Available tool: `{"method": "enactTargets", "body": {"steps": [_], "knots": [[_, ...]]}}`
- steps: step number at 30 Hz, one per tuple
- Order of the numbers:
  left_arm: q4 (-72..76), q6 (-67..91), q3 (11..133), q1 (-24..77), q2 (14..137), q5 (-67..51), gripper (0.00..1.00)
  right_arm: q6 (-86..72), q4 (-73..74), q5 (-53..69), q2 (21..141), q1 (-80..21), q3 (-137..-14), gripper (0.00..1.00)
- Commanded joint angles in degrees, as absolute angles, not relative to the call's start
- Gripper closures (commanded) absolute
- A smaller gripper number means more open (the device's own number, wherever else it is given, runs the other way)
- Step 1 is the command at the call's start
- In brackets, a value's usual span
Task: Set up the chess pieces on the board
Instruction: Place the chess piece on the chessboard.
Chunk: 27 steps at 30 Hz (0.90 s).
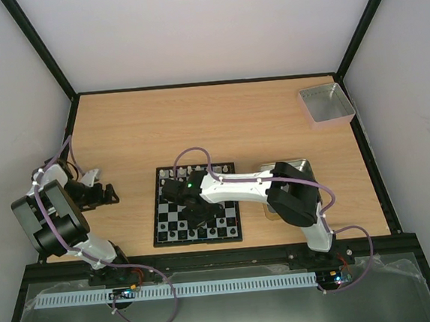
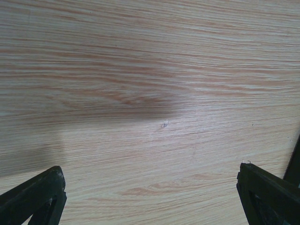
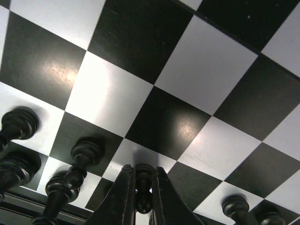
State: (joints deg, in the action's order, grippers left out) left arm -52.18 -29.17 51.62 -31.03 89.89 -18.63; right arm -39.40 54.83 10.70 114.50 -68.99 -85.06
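Board [image 3: 206,65] fills my right wrist view: right gripper [image 3: 143,199] pinches a black piece [image 3: 143,180] beside other black pieces [image 3: 84,152]; left gripper [image 2: 150,197] gapes wide over table [image 2: 140,70].

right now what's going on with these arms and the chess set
The right arm reaches over the board, its jaws shut on a black chess piece low over a square near one edge, where other black pieces stand. White pieces line the far edge. The left arm sits off to the left with its jaws wide open over the table, holding nothing.
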Motion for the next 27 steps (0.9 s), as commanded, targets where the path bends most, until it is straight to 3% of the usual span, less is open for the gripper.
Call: {"method": "enactTargets", "body": {"steps": [1, 7, 12, 21, 24, 27], "knots": [[-53.92, -29.71, 51.15, -31.73, 89.90, -19.34, 0.01, -39.01, 55.11, 9.43, 116.26, -69.24, -86.99, 0.94], [-53.89, -29.71, 51.15, -31.90, 89.91, -19.40, 0.01, -38.56, 55.55, 9.66, 117.10, -69.26, -87.79, 0.93], [-53.97, -29.79, 51.25, -31.90, 90.32, -19.57, 0.01, -38.82, 55.80, 9.55, 117.33, -69.26, -88.01, 0.85], [-54.14, -29.98, 51.27, -31.90, 90.77, -19.82, 0.01, -39.61, 56.55, 8.10, 116.98, -69.17, -88.04, 0.80], [-54.16, -30.04, 51.29, -31.90, 90.83, -19.85, 0.01, -40.71, 56.58, 6.74, 115.97, -68.78, -87.62, 0.62], [-54.18, -30.06, 51.36, -31.90, 90.96, -19.91, 0.01, -41.28, 56.19, 5.87, 114.96, -68.35, -87.28, 0.60]]}}
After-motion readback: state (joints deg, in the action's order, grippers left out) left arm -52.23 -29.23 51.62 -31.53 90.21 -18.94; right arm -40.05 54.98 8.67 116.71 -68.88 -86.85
